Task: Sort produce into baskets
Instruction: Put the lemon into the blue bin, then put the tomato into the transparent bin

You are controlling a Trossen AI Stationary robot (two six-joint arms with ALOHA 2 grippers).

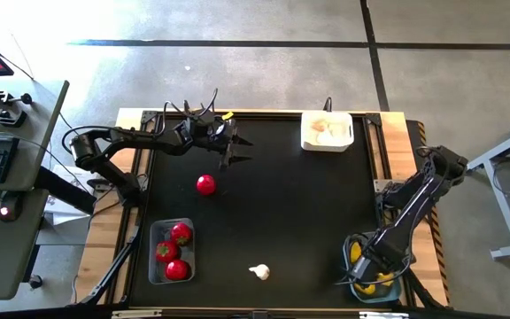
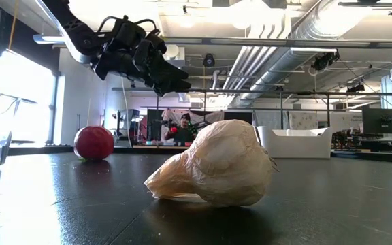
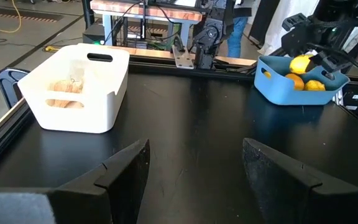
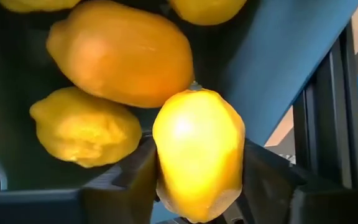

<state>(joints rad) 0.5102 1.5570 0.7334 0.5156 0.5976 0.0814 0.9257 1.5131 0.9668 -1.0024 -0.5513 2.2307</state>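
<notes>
My right gripper [image 4: 197, 186] hangs over the blue basket [image 1: 388, 288] at the table's near right, shut on a yellow oval piece [image 4: 197, 149]. Other yellow pieces [image 4: 120, 53] lie in that basket below it. My left gripper [image 1: 242, 151] hovers open above the far left of the table, touching nothing. A red round piece [image 1: 205, 184] rests on the table near it. A white garlic bulb [image 1: 259, 272] lies on its side near the front edge. The clear basket [image 1: 156, 232] holds three red pieces. The white basket [image 1: 327, 131] at the far edge holds pale bulbs. My right gripper pinches the yellow piece by its two long sides [image 4: 166, 155] between its two fingers [image 4: 129, 180]. The fingers slant down from above and lie along the piece. The piece is held over the blue basket's inside, above the other yellow pieces [image 3: 300, 64].
A wide stretch of black tabletop [image 1: 290, 213] lies between the baskets. Wooden and metal frame edges [image 1: 388, 151] run along the table's sides. Beyond the far edge stand room fittings and a person [image 2: 184, 126].
</notes>
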